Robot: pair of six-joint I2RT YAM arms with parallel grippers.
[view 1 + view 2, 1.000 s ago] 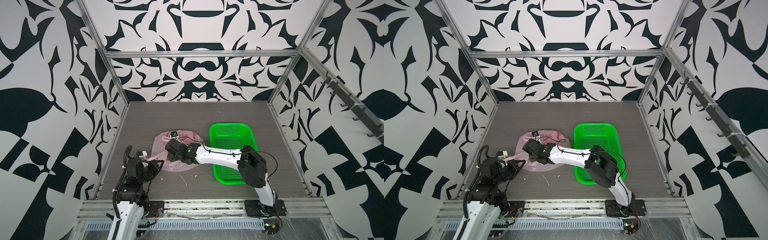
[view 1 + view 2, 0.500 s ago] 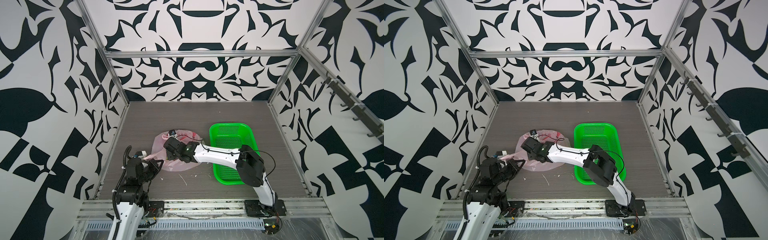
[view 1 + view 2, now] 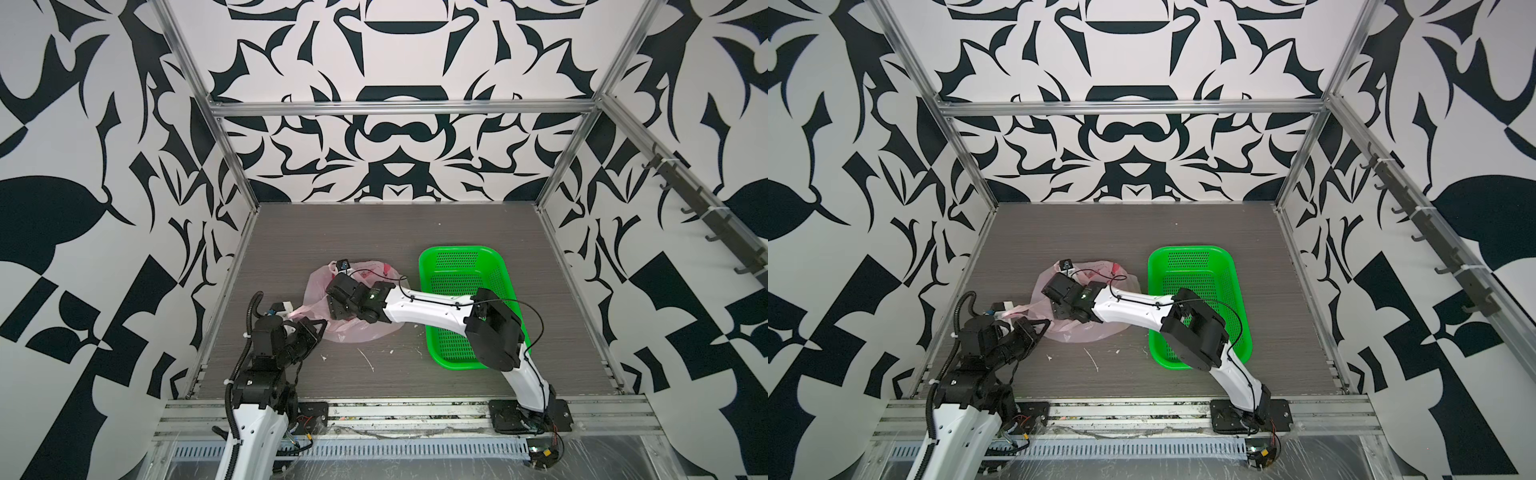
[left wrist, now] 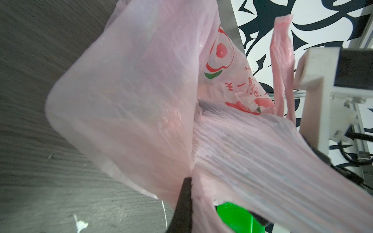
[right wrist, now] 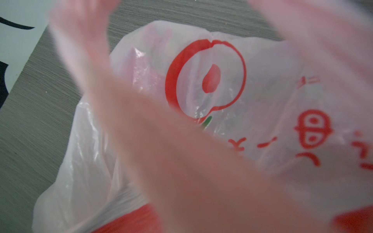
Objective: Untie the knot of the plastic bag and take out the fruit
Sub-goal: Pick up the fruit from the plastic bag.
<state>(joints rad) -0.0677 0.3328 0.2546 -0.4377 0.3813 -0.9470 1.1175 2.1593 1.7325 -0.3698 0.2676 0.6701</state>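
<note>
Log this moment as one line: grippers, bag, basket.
left gripper: shut on plastic bag | right gripper: over bag, state unclear | green basket: beside bag

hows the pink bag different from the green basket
The plastic bag is pale pink, translucent, crumpled film; the green basket is bright, stiff-looking and perforated. The bag is pinched by the left gripper; the basket is ungripped. Both sit on the table.

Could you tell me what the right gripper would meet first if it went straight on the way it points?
Probably the plastic bag: its pink film fills the right wrist view, one blurred fold close. In a top view the right gripper hangs over it. Depth is unclear.
</note>
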